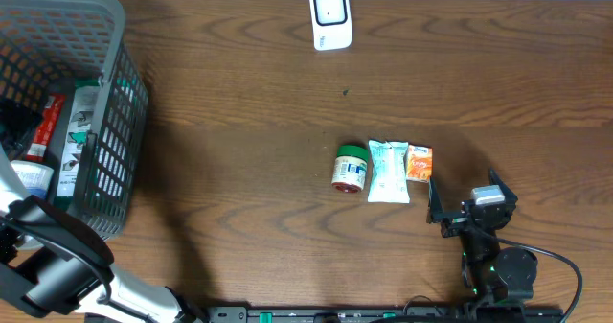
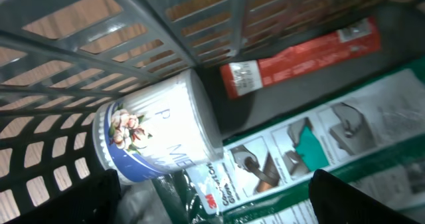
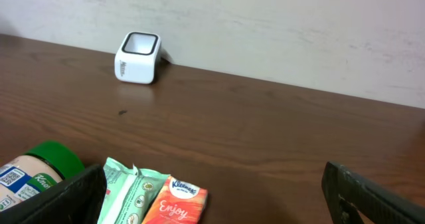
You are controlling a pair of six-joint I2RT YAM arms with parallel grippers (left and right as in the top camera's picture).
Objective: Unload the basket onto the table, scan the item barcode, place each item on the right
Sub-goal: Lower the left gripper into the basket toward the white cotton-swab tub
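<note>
My left gripper [image 2: 216, 209] hangs open inside the grey basket [image 1: 123, 93], its dark fingers [image 2: 99, 199] wide apart with nothing between them. Below it lie a white can with a blue band and flowers [image 2: 156, 127], a green 3M gloves pack [image 2: 312, 151] and a red package [image 2: 305, 54] bearing a white barcode label [image 2: 242, 78]. The white scanner [image 1: 330, 16] stands at the table's far edge, centre. My right gripper [image 1: 466, 198] rests open near the front right, just right of an orange Kleenex pack [image 1: 419, 162].
A green-lidded jar [image 1: 351, 168] and a pale green wipes pack [image 1: 389, 171] lie beside the Kleenex pack. The basket's slatted walls [image 2: 133, 44] close in around my left gripper. The left arm [image 1: 53, 256] runs along the front left corner.
</note>
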